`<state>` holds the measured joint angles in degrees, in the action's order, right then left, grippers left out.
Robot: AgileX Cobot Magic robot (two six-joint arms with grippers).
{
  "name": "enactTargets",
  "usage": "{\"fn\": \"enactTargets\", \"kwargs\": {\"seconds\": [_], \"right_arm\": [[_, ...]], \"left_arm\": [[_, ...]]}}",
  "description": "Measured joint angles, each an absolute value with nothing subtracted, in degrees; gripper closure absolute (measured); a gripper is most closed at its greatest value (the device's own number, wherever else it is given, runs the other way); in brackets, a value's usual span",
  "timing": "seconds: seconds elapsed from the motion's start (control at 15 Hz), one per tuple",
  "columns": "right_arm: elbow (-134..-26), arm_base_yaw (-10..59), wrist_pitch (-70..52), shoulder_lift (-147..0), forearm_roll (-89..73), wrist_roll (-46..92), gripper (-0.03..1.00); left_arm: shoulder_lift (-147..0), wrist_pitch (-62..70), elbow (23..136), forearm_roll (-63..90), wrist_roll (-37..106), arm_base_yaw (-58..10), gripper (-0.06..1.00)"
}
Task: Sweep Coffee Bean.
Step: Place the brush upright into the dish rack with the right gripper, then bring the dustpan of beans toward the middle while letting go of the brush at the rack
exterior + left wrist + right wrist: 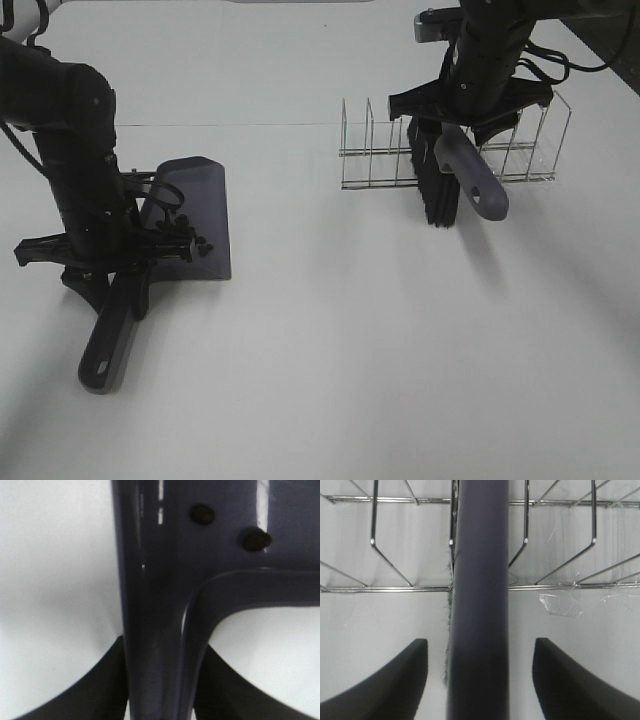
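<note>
Two grippers, both mine, over a plain white table. Left gripper is clamped on the long handle of the grey-purple plastic dustpan. The left wrist view has both dark fingers pressed against the handle's sides, no gap. Dustpan rests on the table at the left of the overhead view, handle running toward the near edge.

Small dark oval coffee beans sit inside the dustpan, bunched at the handle end of the pan, just beside my left gripper; exact count not readable. Two of them show close up in the left wrist view, apart from each other on the pan surface.

Right gripper hangs over the black-bristled brush with a rounded grey-purple handle. It is spread: fingers stand clear of that handle on both sides, white table showing in each gap, nothing gripped.

Brush stands in a slot of the thin chrome wire divider rack, far right in the overhead view. Bristles point down at the rack's near rail, and the handle leans out toward the near side.

Rack and dustpan are well apart. Clear tape scraps lie on the table by the rack's rail in the right wrist view.
</note>
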<state>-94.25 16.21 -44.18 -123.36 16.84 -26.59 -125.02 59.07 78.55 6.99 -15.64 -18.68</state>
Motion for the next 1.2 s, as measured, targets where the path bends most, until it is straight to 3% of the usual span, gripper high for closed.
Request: {"fn": "enactTargets", "kwargs": {"seconds": [0.27, 0.8, 1.2], "right_arm": [[-94.3, 16.2, -44.1, -121.4, 16.5, -25.8, 0.36], [-94.3, 16.2, -46.5, -109.3, 16.6, -23.9, 0.36], [-94.3, 16.2, -56.3, -100.0, 16.5, -19.8, 0.36]], "left_arm": [[-124.7, 58.2, 78.6, 7.0, -15.6, -18.7, 0.62], [-119.6, 54.4, 78.4, 11.7, -12.8, -18.7, 0.62], [-121.2, 47.8, 78.4, 17.0, -10.1, -21.4, 0.62]]}}
